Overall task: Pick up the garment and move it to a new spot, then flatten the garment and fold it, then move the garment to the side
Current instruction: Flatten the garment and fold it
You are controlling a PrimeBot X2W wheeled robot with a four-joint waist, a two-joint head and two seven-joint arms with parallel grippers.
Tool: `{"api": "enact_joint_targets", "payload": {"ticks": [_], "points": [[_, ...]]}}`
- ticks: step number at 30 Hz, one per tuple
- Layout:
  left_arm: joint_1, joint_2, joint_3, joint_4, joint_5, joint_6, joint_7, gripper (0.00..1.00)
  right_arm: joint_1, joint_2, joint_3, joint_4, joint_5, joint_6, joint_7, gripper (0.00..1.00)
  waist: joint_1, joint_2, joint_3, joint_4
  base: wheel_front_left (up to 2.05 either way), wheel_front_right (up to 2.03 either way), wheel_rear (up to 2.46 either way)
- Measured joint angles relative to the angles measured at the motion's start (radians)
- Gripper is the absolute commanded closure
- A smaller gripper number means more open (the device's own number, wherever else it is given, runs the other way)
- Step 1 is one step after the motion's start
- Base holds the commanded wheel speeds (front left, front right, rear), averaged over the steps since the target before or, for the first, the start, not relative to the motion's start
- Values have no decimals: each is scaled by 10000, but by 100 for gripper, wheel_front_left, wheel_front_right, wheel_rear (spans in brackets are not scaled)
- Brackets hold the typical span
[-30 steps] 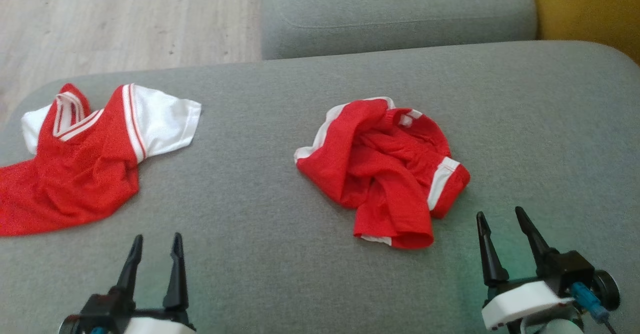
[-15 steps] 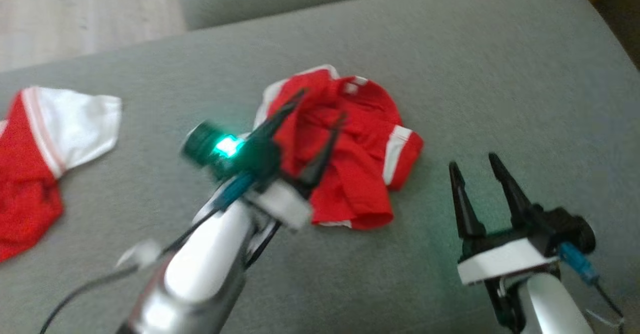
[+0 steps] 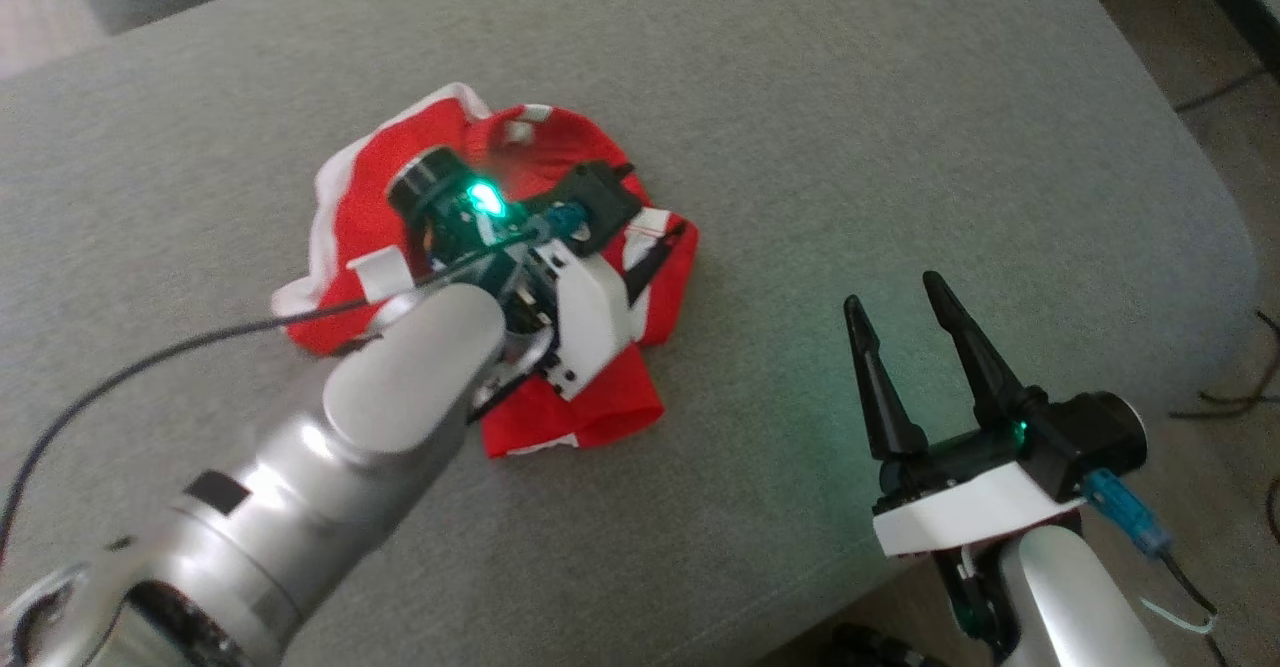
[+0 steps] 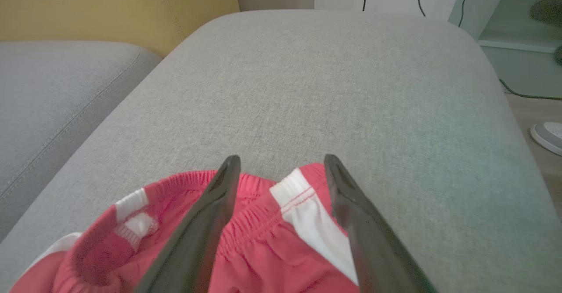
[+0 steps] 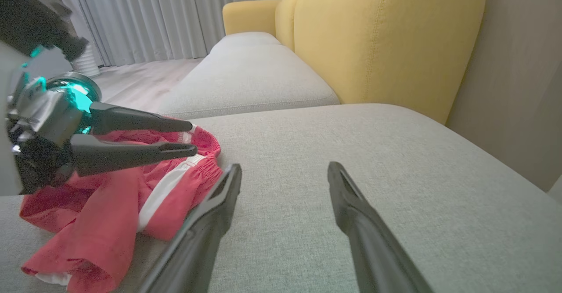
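The garment [image 3: 360,207] is a pair of red shorts with white side stripes, crumpled in a heap on the grey cushion [image 3: 800,97]. My left gripper [image 3: 655,202] hovers over its right part, open, fingers spread above the elastic waistband [image 4: 263,222] and holding nothing. The left wrist view shows its fingertips [image 4: 230,165] reaching just to the garment's far edge. My right gripper [image 3: 890,292] stands open to the right of the heap, above bare cushion, apart from the cloth. In the right wrist view, the left gripper [image 5: 193,139] lies across the garment [image 5: 88,222], left of the right gripper [image 5: 284,170].
A second grey cushion [image 5: 250,77] adjoins the far side, with a yellow sofa back [image 5: 386,34] behind. The cushion's rounded edge drops to the floor with cables [image 3: 1230,147] at the right. Bare cushion surface lies to the right of the garment.
The head camera has swung right, so the red and white shirt has left the picture. My left arm moved from the lower left to above the shorts. Both grippers stayed open.
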Motion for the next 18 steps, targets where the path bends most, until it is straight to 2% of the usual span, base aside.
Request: {"api": "enact_joint_targets", "payload": {"ticks": [6,13,18], "points": [[-541,176,-610,855,-694,0,-56,0,-2,2,61,-81,4,0,0,0,0,0,281,-353,0,0,0],[-564,186,-1699,1129,-1760,0,548,0,24,2,33,-56,21,-2,0,0,-2,0,137,-162,0,0,0],[-564,217,-2111,1195,-2073,0,408,0,12,2,61,-27,79,0,0,0,-3,0,107,-97,0,0,0]]}}
